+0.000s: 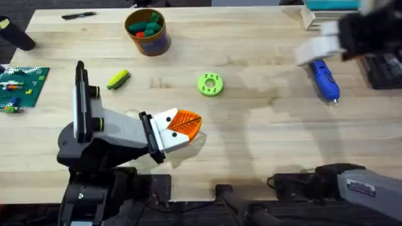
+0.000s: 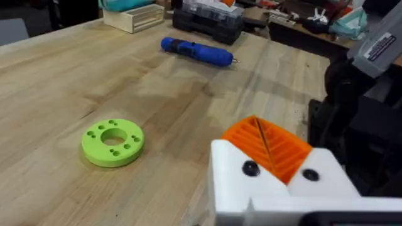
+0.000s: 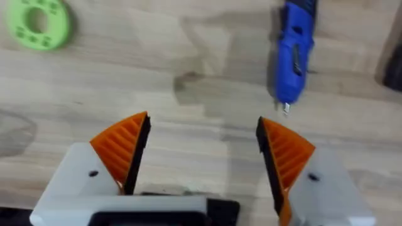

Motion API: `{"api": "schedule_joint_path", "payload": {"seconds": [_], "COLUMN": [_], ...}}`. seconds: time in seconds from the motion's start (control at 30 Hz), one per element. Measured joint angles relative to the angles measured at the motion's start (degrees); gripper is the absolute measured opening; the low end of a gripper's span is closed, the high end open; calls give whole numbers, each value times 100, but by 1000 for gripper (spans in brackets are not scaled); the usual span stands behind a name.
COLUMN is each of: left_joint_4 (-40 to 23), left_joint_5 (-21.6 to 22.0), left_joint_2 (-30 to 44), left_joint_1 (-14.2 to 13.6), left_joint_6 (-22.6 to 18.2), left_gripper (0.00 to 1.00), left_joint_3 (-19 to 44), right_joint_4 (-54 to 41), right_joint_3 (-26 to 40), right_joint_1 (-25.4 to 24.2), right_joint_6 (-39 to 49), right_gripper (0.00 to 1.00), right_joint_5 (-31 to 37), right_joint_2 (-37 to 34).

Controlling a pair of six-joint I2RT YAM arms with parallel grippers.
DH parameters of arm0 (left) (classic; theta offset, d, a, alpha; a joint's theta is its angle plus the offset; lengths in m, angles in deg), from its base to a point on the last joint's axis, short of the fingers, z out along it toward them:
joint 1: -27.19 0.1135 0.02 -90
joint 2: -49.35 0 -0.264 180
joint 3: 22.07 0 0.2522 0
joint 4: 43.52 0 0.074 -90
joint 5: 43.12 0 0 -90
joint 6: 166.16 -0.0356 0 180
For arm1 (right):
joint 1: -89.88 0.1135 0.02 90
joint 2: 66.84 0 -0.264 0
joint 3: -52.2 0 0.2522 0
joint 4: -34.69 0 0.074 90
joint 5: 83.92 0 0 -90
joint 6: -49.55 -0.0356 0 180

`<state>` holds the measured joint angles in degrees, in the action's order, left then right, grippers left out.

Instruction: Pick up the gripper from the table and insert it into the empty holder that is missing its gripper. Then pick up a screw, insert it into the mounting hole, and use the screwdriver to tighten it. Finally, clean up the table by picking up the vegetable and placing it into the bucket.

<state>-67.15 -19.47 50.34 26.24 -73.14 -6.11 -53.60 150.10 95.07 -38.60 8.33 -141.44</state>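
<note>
The table point(image 1: 251, 144) is big and made of pale wood. On its far right side lies the screwdriver point(image 1: 325, 81), a long blue stick. Its long way runs from the far edge toward the near edge, and its small metal tip points toward the robot.

The right pincer point(image 3: 201, 147) hangs high above the table, nearer the screwdriver's tip than its far end, so the right arm is much the nearer one. It is spread wide with nothing in it. The screwdriver lies in front of the gap, a bit to one side, tip toward the pincer. I think the pincer must come down over the middle of the stick and close across its thin way.

The left pincer point(image 1: 182, 129) sits low at the near left, well apart from the screwdriver. It looks pressed together with nothing held.

The bucket point(image 1: 148, 30) stands at the far side. The vegetable point(image 1: 118, 80) lies near the left arm, slanted, its green end toward the near left.
</note>
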Motion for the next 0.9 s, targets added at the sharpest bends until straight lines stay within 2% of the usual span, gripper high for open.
{"api": "schedule_joint_path", "payload": {"seconds": [0.2,0.37,0.57,0.6,0.63,0.7,0.8,0.9], "left_joint_4": [0,0,0,0,0,0,0,0], "left_joint_5": [7,11,11,11,11,11,11,12], "left_joint_2": [0,0,0,0,0,0,0,0], "left_joint_1": [0,0,0,0,2,0,0,0], "left_joint_6": [0,0,0,0,0,0,0,0], "left_gripper": [9,9,9,9,9,9,9,9], "left_joint_3": [0,0,0,0,0,0,0,0], "right_joint_4": [357,853,1378,1517,1940,2233,2794,3152], "right_joint_3": [-276,-278,-278,-278,-278,-278,-290,-298], "right_joint_1": [-1716,-2540,-2745,-2744,-2745,-2745,-2742,-2743], "right_joint_6": [1215,2051,2571,2620,2711,2742,2964,3213], "right_gripper": [994,994,991,969,932,984,994,995], "right_joint_5": [-318,-583,-668,-670,-688,-697,-712,-876], "right_joint_2": [-227,-752,-1422,-1553,-1969,-2297,-2898,-3140]}}
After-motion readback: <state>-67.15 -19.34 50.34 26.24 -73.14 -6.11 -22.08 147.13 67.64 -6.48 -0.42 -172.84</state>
